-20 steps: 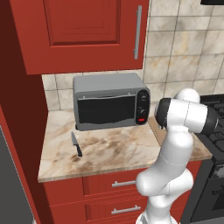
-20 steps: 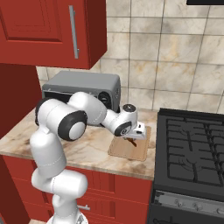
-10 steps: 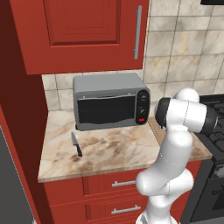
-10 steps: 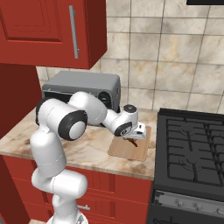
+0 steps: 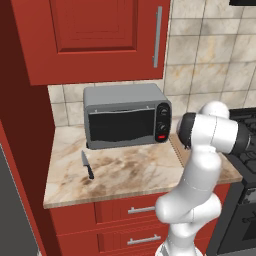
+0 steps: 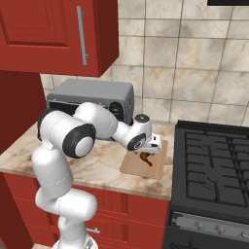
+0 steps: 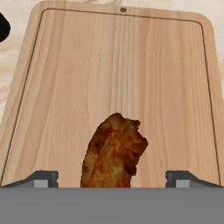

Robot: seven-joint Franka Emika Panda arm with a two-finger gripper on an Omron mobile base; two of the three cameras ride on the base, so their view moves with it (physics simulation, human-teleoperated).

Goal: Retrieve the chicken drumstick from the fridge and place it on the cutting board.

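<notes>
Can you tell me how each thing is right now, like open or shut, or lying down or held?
Gripper: open, fingers wide apart either side of the meat.
Chicken drumstick: lying on the board, not gripped.
Cutting board: flat on the counter.
Toaster oven: door shut.
Knife: lying flat on the counter.
Upper cabinet: door shut.

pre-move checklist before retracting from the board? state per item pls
1. Chicken drumstick over the cutting board: ok, wood shows on both sides of it.
2. Drumstick resting flat on the board: cannot tell.
3. Gripper open: ok, fingertips stand wide of the meat.
4. Fingers apart from the drumstick: ok, gaps on both sides in the hand view.
5. Retract path: ok, nothing stands over the hand; toaster oven sits behind, stove beside.
6. Knife away from the work area: ok.
</notes>
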